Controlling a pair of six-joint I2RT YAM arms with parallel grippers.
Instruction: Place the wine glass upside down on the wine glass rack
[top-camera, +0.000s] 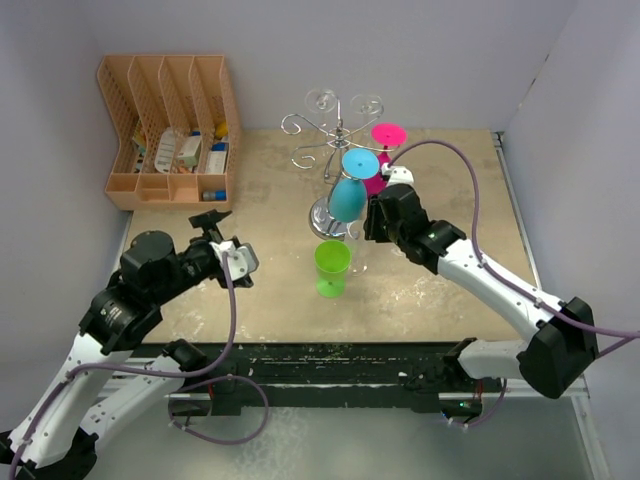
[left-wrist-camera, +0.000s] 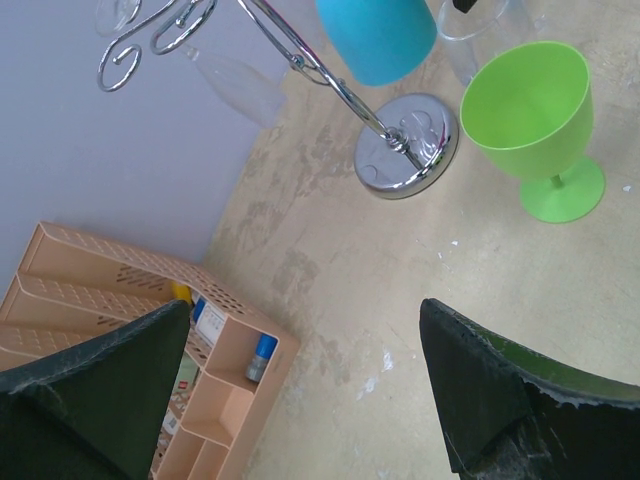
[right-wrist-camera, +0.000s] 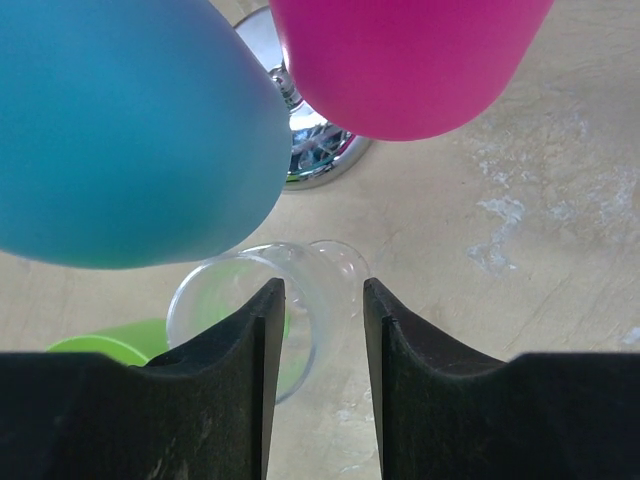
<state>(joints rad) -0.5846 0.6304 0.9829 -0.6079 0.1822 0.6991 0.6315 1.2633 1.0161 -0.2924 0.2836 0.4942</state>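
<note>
Right gripper (right-wrist-camera: 323, 295) is low by the wine glass rack (top-camera: 335, 150), with its fingers close to a clear wine glass (right-wrist-camera: 300, 285) near the rack's round base. The jaws are partly closed with a narrow gap. I can't tell whether the pads actually touch the glass, because the see-through wall blurs the edges. The clear glass is below the blue glass (top-camera: 347, 195) and the pink glass (top-camera: 385, 150), both hanging bowl-down on the rack arms. The green glass (top-camera: 332, 268) stands upright on the table (top-camera: 260, 200), just in front of the rack. Left gripper (top-camera: 238, 262) is wide open and holds nothing. It sits well left of the rack, with the orange organiser (top-camera: 170, 130) behind it.
</note>
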